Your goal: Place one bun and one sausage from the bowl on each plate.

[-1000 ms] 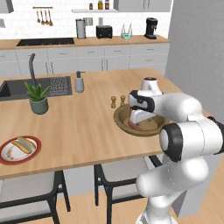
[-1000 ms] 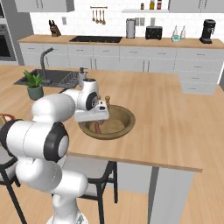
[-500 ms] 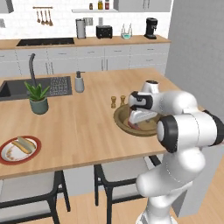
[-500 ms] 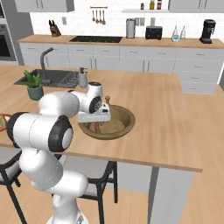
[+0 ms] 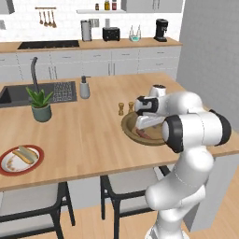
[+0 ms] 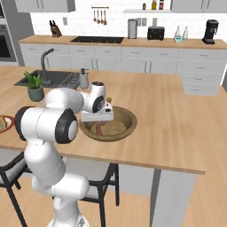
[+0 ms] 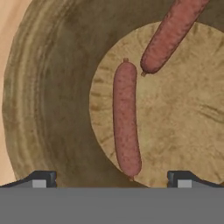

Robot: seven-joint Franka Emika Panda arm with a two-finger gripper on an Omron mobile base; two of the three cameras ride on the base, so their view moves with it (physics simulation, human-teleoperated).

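Note:
The brown wooden bowl (image 5: 128,125) (image 6: 129,119) (image 7: 52,87) sits on the island counter's near right part. My gripper (image 5: 145,125) (image 6: 99,122) (image 7: 111,179) hangs open just over its inside, pointing down. In the hand view one sausage (image 7: 126,118) lies lengthwise between my fingertips (image 7: 41,179), untouched, and a second sausage (image 7: 173,33) lies beyond it at a slant. A sausage (image 6: 98,129) also shows under the hand in the right base view. At the near left stands a red-rimmed plate (image 5: 39,156) (image 6: 3,124) holding a bun (image 5: 24,154) and a sausage.
Two small shakers (image 5: 121,108) stand just behind the bowl. A potted plant (image 5: 41,105), a soap dispenser (image 5: 84,87) and the sink (image 5: 18,93) lie at the counter's far left. Stools (image 5: 32,205) sit under the near edge.
The arm has folded in closer above the bowl and the hand has sunk slightly toward its inside. The jaws have stayed open.

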